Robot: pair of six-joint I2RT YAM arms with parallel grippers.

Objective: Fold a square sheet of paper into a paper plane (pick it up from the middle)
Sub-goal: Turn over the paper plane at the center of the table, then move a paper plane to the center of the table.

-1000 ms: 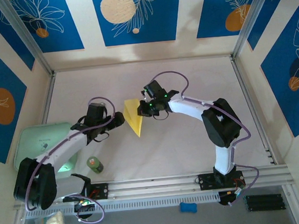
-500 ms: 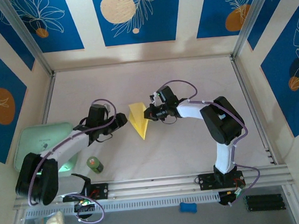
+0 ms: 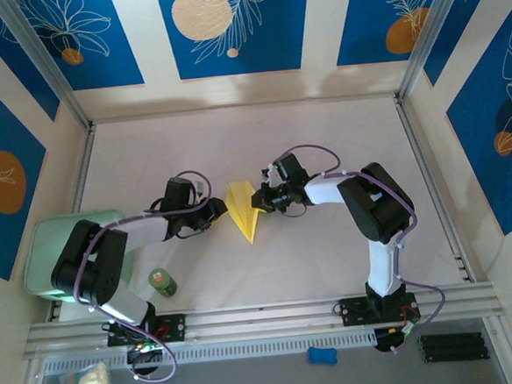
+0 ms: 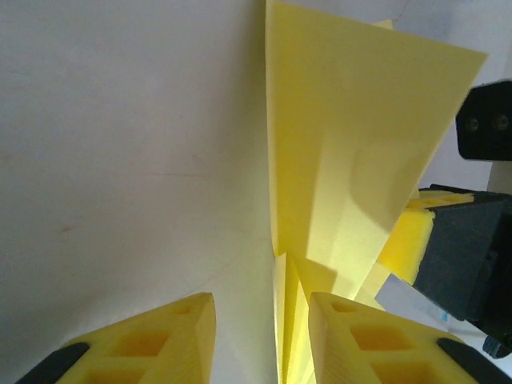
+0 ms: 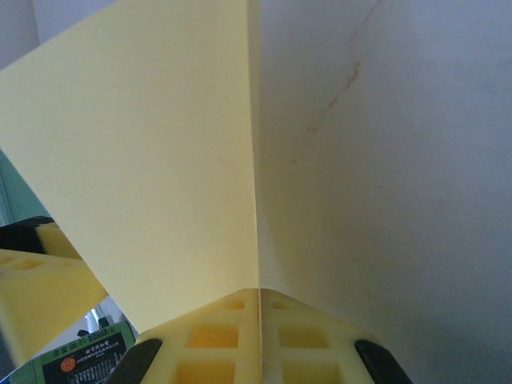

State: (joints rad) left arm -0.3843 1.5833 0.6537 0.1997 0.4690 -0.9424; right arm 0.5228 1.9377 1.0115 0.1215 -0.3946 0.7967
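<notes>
The square sheet of paper is folded into a narrow pale-yellow paper plane [image 3: 242, 212], its sharp point toward the near edge, at mid-table. My right gripper [image 3: 258, 199] is shut on its right side; in the right wrist view the fingers [image 5: 258, 294] pinch the plane's right edge and a wing [image 5: 160, 176] spreads to the left. My left gripper [image 3: 220, 210] is at the plane's left side. In the left wrist view its jaws [image 4: 262, 308] stand apart, with the plane's folded layers [image 4: 352, 144] between them, close to the right finger [image 4: 352, 336]. A gap remains beside the left finger.
A mint-green tray [image 3: 67, 249] sits at the left, partly under the left arm. A small green can [image 3: 162, 282] stands to the right of it. A metal rail [image 3: 273, 314] runs along the near edge. Walls enclose the table on three sides.
The left gripper has moved right up to the plane and its jaws have narrowed around the fold. The right gripper has carried the plane slightly right and toward the near edge.
</notes>
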